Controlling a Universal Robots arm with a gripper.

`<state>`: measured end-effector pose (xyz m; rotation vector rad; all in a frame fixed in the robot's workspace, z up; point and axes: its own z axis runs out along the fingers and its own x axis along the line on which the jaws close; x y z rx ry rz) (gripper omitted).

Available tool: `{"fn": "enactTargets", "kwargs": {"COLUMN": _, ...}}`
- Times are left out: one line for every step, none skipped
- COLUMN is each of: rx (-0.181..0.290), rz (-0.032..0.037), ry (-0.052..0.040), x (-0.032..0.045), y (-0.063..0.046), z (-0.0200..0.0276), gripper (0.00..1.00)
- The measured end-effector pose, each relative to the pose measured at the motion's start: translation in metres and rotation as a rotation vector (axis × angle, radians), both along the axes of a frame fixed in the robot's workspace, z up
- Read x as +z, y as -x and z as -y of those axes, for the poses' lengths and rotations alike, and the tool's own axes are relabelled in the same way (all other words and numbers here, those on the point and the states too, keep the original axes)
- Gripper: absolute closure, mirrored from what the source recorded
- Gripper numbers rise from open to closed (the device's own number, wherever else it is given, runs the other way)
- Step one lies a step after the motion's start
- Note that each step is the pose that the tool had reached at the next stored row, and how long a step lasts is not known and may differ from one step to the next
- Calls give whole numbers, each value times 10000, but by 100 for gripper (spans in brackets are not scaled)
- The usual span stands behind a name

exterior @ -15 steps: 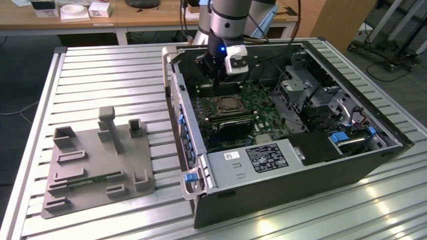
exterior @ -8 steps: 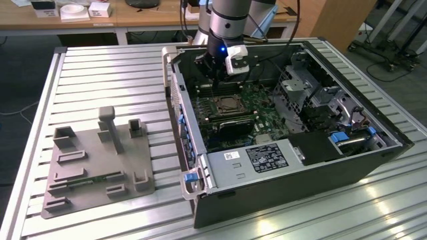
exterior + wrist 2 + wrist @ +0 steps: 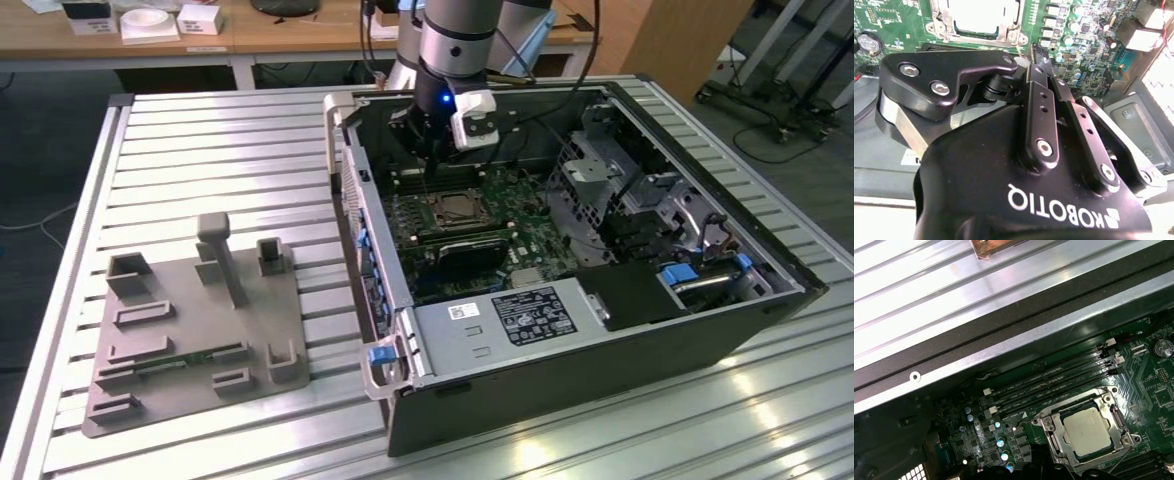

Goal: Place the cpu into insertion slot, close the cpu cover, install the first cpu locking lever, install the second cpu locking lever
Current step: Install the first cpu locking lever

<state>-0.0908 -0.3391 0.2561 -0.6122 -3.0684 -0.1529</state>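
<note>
Silver-grey arm [image 3: 454, 45] with black cable [image 3: 593, 40], blue light [image 3: 442, 98] and white bracket [image 3: 475, 122] just above the gripper [image 3: 1026, 60], which is glossy black with silver screws [image 3: 910, 69], white lettering [image 3: 1064, 210].

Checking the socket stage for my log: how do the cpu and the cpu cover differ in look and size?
The cpu is a solid, plain silvery square; the cpu cover is a frame with a large square cut-out. The cpu is smaller and sits inside the cpu cover's opening. Both are silvery metal and lie flat on the green motherboard.

Arm [image 3: 447, 40] points steeply down, claw [image 3: 1035, 54] fingers pressed together.
</note>
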Motion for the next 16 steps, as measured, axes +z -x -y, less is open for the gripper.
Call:
{"fn": "enactTargets", "kwargs": {"rx": 1, "rz": 0, "ry": 0, "x": 0, "y": 0, "z": 0, "gripper": 90}}
{"fn": "enactTargets", "kwargs": {"rx": 3, "rz": 0, "ry": 0, "x": 0, "y": 0, "z": 0, "gripper": 90}}
{"fn": "enactTargets", "kwargs": {"rx": 14, "rz": 0, "ry": 0, "x": 0, "y": 0, "z": 0, "gripper": 90}}
{"fn": "enactTargets", "kwargs": {"rx": 34, "rz": 1, "ry": -1, "x": -1, "y": 3, "z": 0, "gripper": 90}}
{"fn": "enactTargets", "kwargs": {"rx": 85, "rz": 0, "ry": -1, "x": -1, "y": 5, "z": 0, "gripper": 90}}
{"fn": "enactTargets", "kwargs": {"rx": 171, "rz": 1, "ry": -1, "x": -1, "y": 8, "z": 0, "gripper": 90}}
{"fn": "enactTargets", "kwargs": {"rx": 248, "rz": 1, "ry": -1, "x": 0, "y": 9, "z": 0, "gripper": 90}}
{"fn": "enactTargets", "kwargs": {"rx": 307, "rz": 0, "ry": 0, "x": 1, "y": 12, "z": 0, "gripper": 90}}
{"fn": "enactTargets", "kwargs": {"rx": 346, "rz": -1, "ry": 2, "x": 3, "y": 16, "z": 0, "gripper": 90}}
{"fn": "enactTargets", "kwargs": {"rx": 368, "rz": 1, "ry": 3, "x": 10, "y": 23, "z": 0, "gripper": 90}}
{"fn": "enactTargets", "kwargs": {"rx": 377, "rz": 8, "ry": 0, "x": 20, "y": 32, "z": 0, "gripper": 90}}
{"fn": "enactTargets", "kwargs": {"rx": 384, "rz": 15, "ry": 0, "x": 30, "y": 43, "z": 0, "gripper": 90}}
{"fn": "enactTargets", "kwargs": {"rx": 390, "rz": 23, "ry": 0, "x": 40, "y": 53, "z": 0, "gripper": 90}}
{"fn": "enactTargets", "kwargs": {"rx": 401, "rz": 31, "ry": 1, "x": 50, "y": 61, "z": 0, "gripper": 90}}
{"fn": "enactTargets", "kwargs": {"rx": 417, "rz": 40, "ry": 1, "x": 58, "y": 66, "z": 0, "gripper": 90}}
{"fn": "enactTargets", "kwargs": {"rx": 443, "rz": 45, "ry": 0, "x": 61, "y": 71, "z": 0, "gripper": 90}}
